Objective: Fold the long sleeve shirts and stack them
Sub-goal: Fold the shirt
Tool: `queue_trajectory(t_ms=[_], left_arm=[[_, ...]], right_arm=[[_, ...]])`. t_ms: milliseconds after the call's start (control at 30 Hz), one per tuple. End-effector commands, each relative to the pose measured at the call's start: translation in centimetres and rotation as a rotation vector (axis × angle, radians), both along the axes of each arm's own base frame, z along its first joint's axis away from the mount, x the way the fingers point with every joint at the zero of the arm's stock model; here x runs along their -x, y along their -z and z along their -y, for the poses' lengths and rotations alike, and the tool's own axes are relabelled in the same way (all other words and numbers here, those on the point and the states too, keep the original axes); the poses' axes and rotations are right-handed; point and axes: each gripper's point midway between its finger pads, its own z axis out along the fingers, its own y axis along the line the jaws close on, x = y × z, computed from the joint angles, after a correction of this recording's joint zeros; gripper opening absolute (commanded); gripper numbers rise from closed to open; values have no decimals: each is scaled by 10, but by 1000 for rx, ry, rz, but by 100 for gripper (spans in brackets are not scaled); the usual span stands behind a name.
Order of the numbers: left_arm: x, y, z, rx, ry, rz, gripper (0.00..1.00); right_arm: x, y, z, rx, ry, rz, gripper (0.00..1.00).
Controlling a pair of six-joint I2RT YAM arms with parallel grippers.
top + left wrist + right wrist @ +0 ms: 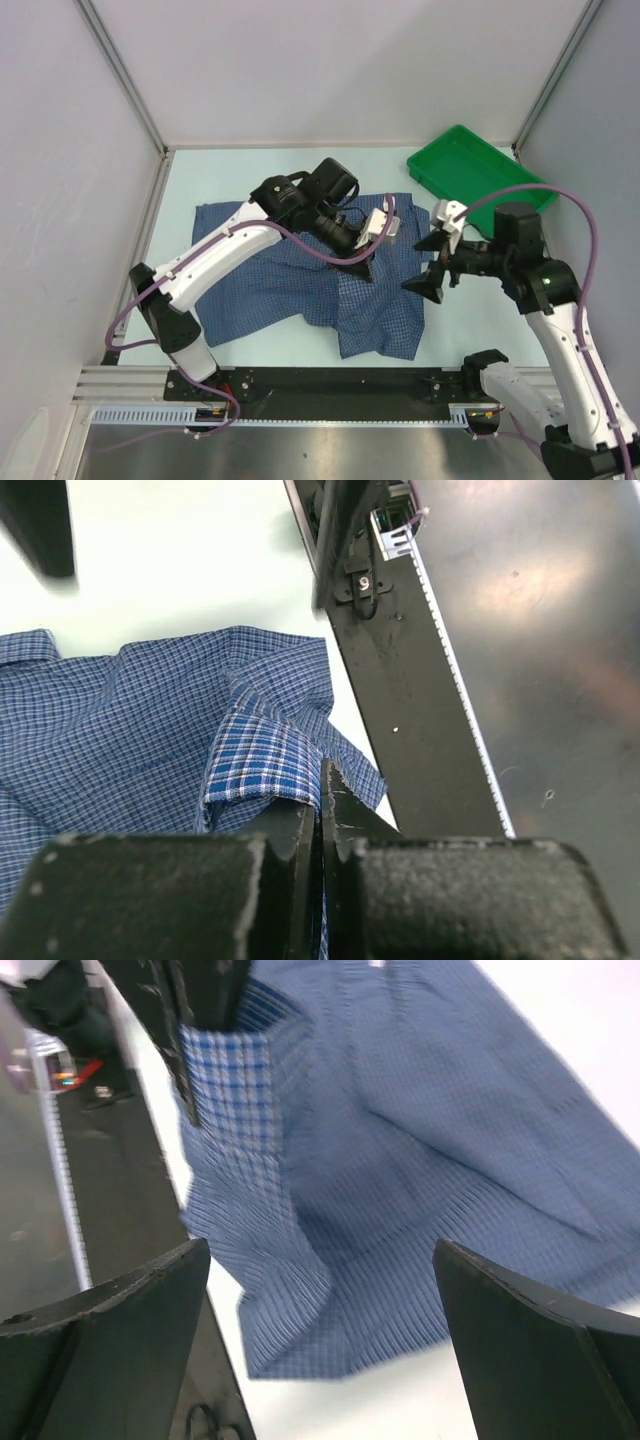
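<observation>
A single blue checked long sleeve shirt (285, 295) lies rumpled across the middle of the table. My left gripper (365, 265) reaches over it from the left and is shut on a raised fold of its cloth near the right part. In the left wrist view the fold (262, 760) drapes over one finger and runs down between the closed jaws of that gripper (322, 775). My right gripper (428, 283) hovers open just off the shirt's right edge. In the right wrist view its gripper (320, 1250) frames the shirt (420, 1130) below, nothing between the fingers.
A green plastic tray (470, 165) sits at the back right corner. The black mounting rail (330, 380) runs along the near edge, close to the shirt's front hem. White walls with metal posts enclose the table on three sides.
</observation>
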Motion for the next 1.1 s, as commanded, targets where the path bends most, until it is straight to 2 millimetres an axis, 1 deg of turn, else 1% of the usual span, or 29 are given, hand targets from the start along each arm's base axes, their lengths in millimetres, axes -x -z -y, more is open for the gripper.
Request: queue_trajectory(t_ms=[0, 67, 133, 167, 200, 233, 267, 300, 333, 367, 400, 433, 467, 500, 533, 567, 600, 633, 667, 700, 733, 767, 800, 833, 867, 933, 967, 1033, 1067], left_arm=[[6, -24, -3, 77, 70, 95, 2], [15, -23, -6, 87, 110, 108, 0], [36, -14, -11, 65, 171, 123, 0], [40, -9, -14, 51, 185, 148, 0], [48, -6, -18, 54, 202, 155, 0], [53, -4, -17, 54, 211, 156, 0], [53, -3, -18, 47, 187, 147, 0], [51, -1, -16, 53, 174, 147, 0], [49, -5, -19, 59, 153, 157, 4], [46, -6, -22, 51, 113, 151, 11], [39, 1, -27, 34, 69, 160, 18], [28, -11, -45, 62, -1, 188, 30], [19, -13, -54, 79, -71, 183, 34], [16, 13, -74, 35, -126, 150, 41], [3, 7, -99, 61, -222, 206, 53], [-3, 16, -116, 34, -276, 249, 57], [-19, 47, -144, -77, -376, 287, 62], [-23, 57, -162, -112, -385, 339, 63], [-11, 65, -187, -161, -400, 339, 64], [-13, 90, -216, -243, -450, 301, 63], [-10, 107, -237, -319, -419, 334, 62], [8, 138, -262, -426, -407, 266, 62], [8, 151, -284, -490, -453, 249, 60], [8, 163, -300, -540, -428, 276, 60], [14, 181, -312, -590, -428, 252, 61], [12, 200, -332, -685, -435, 264, 61], [17, 215, -337, -708, -417, 244, 62], [18, 220, -338, -713, -415, 226, 68], [10, 220, -337, -713, -434, 240, 68]], right_arm=[[-5, -13, -39, -54, -103, 54, 100], [1, -3, -53, -28, -138, 78, 100], [2, 3, -61, -5, -163, 107, 100], [-1, 14, -63, 21, -161, 93, 100], [5, 18, -69, 28, -193, 84, 100], [6, 20, -72, 32, -204, 75, 97], [9, 21, -77, 33, -224, 66, 92], [15, 21, -82, 38, -249, 61, 80], [18, 22, -84, 49, -265, 70, 51], [22, 20, -85, 58, -280, 77, 39], [27, 27, -83, 86, -290, 46, 23], [29, 30, -83, 100, -284, 33, 0], [33, 33, -81, 102, -279, 7, 0], [37, 36, -77, 102, -272, -5, 0], [38, 36, -75, 97, -259, -9, 0], [38, 36, -74, 90, -244, -14, 0], [39, 32, -71, 81, -231, 1, 0], [34, 31, -67, 87, -197, 14, 0], [33, 26, -64, 79, -173, 20, 0], [30, 21, -62, 72, -156, 32, 0], [22, 12, -56, 55, -113, 50, 0], [19, 7, -53, 43, -90, 52, 0], [14, 1, -50, 29, -61, 56, 0], [11, -7, -48, 13, -48, 66, 0], [3, -10, -41, 5, -9, 64, 0], [-2, -15, -37, -15, 19, 61, 0], [-10, -16, -30, -20, 55, 56, 0], [-12, -18, -27, -34, 64, 54, 0], [-13, -18, -27, -36, 70, 47, 0]])
